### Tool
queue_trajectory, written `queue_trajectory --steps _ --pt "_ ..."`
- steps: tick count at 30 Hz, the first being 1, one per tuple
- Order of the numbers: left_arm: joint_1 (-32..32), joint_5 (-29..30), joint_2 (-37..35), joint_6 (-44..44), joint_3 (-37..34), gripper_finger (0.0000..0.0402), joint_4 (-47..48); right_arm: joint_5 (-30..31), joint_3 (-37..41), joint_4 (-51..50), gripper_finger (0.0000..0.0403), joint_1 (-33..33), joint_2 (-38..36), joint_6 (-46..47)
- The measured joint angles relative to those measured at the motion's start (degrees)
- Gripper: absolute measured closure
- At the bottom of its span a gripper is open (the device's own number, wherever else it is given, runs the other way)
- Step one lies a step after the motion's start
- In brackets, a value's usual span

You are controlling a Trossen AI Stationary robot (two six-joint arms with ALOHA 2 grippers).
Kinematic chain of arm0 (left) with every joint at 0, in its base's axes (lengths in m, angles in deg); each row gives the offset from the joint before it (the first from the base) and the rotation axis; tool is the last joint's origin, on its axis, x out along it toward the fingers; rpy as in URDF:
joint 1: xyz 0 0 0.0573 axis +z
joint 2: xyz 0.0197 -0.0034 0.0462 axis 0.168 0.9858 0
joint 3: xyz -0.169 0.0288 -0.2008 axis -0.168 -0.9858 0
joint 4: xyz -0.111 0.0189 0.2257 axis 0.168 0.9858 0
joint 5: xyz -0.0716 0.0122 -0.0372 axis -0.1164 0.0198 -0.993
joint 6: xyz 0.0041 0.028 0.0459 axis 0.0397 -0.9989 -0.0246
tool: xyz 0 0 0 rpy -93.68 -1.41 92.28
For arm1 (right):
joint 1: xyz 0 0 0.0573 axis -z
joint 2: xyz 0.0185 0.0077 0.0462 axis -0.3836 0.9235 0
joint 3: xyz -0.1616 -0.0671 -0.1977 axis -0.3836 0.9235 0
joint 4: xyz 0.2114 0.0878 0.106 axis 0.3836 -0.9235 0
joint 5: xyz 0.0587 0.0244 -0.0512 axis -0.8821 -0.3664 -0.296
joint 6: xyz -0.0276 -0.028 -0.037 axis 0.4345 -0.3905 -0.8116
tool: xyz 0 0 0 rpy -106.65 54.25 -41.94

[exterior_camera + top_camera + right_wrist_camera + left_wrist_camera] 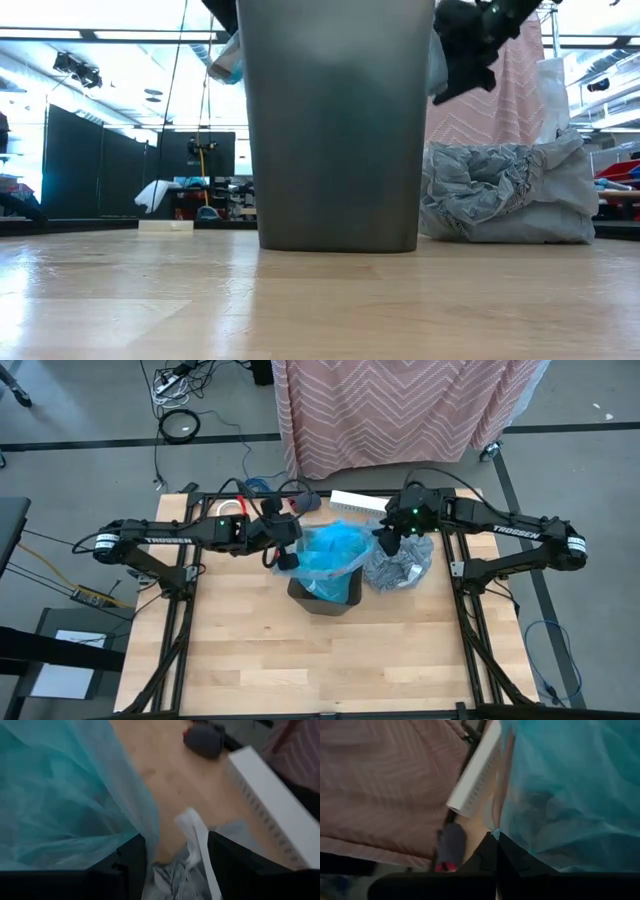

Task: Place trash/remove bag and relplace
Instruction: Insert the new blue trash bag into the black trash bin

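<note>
**A:** ok so where's the grey bag sitting right now? Can't work it out from above.

**B:** It's lying crumpled on the table, right beside the bin, toward the far edge and on the right arm's side. In the low view it's slumping in a wrinkly heap and not quite touching the bin wall.

**A:** and the right gripper? Is it grabbing it?

**B:** Nope. It's hanging just above the grey bag with its fingers spread apart, nothing between them. From its own wrist camera the grey plastic is showing below the gap, with a white strip sticking up out of it. It's not touching either finger, as far as I can tell.

**A:** what about the blue stuff?

**B:** That's the blue bag bunching up over the top of the bin. The left gripper is sitting at the bin's rim on the left arm's side, jaws pressed together right at the edge of the blue plastic. Looks like it's pinching a fold of it.

**A:** anything else up there?

**B:** A long white box is lying along the far edge, behind the bin.
</note>
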Motion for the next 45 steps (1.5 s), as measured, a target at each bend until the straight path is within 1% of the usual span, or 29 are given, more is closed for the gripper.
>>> queue_trajectory --steps 5,10,12,14,18,26,32,35,39,45 --pt "0.00 -2.93 -0.09 4.30 -0.93 0.0397 1.97 -0.50 4.48 1.56 0.0213 -0.36 0.00 1.03" --pt "-1.21 -3.83 -0.02 8.80 -2.05 0.0396 2.57 -0.69 7.50 5.58 0.0213 -2.00 0.02 0.65" --pt "-1.80 -5.89 -0.04 9.77 -2.05 0.0396 2.57 -2.53 7.88 6.85 0.0213 -2.83 0.02 -0.45" --pt "-2.20 -7.35 -0.04 10.03 -2.05 0.0396 2.48 -4.47 7.88 7.58 0.0213 -3.76 0.02 -1.62" --pt "-2.61 -7.44 -0.04 10.69 -2.05 0.0396 2.41 -6.94 7.56 6.35 0.0213 -5.42 -0.09 -3.60" --pt "-2.73 -7.43 -0.04 11.30 -2.05 0.0396 2.40 -5.00 4.79 0.03 0.0213 -5.67 -1.61 -3.18" --pt "-2.73 -7.44 -0.02 11.50 -2.05 0.0396 2.79 -4.44 2.35 -9.31 0.0213 -5.64 -5.25 -2.11" --pt "-2.78 -7.44 -0.02 11.49 -2.05 0.0396 2.53 -4.31 1.60 -9.14 0.0213 -5.64 -8.30 -2.18" --pt "-2.75 -7.41 -0.02 11.51 -2.05 0.0396 2.57 -4.52 1.38 -3.41 0.0213 -5.77 -12.40 -2.15" --pt "-2.75 -7.41 -0.02 11.71 -2.05 0.0396 2.73 -6.19 1.34 -2.68 0.0213 -8.26 -14.24 -2.09"
